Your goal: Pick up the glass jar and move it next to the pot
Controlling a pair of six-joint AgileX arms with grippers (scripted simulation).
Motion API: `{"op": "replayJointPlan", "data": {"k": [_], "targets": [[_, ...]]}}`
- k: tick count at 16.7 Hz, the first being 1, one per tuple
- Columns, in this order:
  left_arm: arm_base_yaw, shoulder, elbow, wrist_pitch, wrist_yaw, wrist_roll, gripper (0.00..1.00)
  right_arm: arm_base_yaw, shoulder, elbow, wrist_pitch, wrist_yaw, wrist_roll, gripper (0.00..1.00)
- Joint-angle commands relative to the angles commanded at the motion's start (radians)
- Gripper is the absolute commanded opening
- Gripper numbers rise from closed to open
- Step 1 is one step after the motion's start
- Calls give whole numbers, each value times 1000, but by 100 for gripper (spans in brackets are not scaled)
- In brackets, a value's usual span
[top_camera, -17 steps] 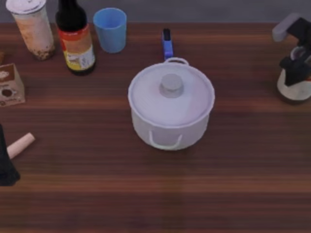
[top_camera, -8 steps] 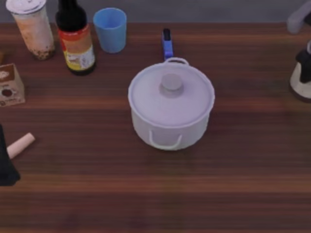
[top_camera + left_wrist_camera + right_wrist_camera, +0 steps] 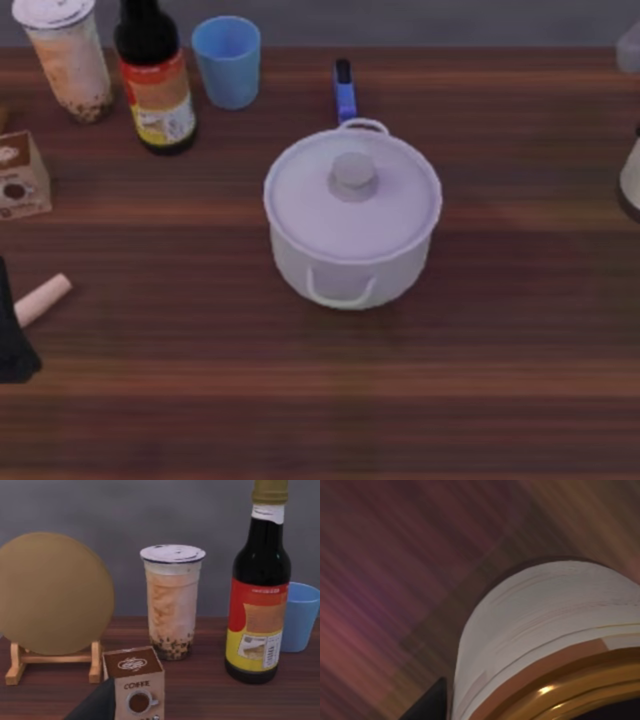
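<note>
The large white pot (image 3: 352, 222) with its grey knob stands mid-table. At the far right edge of the top view only a sliver of the glass jar (image 3: 631, 180) shows, well apart from the pot. In the right wrist view the glass jar (image 3: 545, 630) fills the lower right of the picture, white label above an orange band, with one dark finger (image 3: 427, 702) of my right gripper pressed against its side; the other finger is hidden. My right gripper is shut on the jar. My left gripper (image 3: 14, 345) sits parked at the table's left edge, open, one finger (image 3: 97, 705) showing.
Along the back left stand a white-lidded jar (image 3: 65, 60), a dark bottle (image 3: 155, 85) and a blue cup (image 3: 227, 60). A coffee box (image 3: 20, 178) and a wooden handle (image 3: 42, 298) lie at the left. A blue-handled tool (image 3: 344, 90) lies behind the pot.
The right gripper and the jar have drifted rightward together, now almost out of the top view. The pot and the left arm have stayed put.
</note>
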Motion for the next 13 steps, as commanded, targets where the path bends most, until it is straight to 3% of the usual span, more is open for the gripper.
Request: {"op": "replayJointPlan", "data": {"k": [6,13], "targets": [[0,0,0,0,0,0,100,14,17,-3,7,6,70,0],[0,0,0,0,0,0,100,133,66,-9,72,45,539,0]]}}
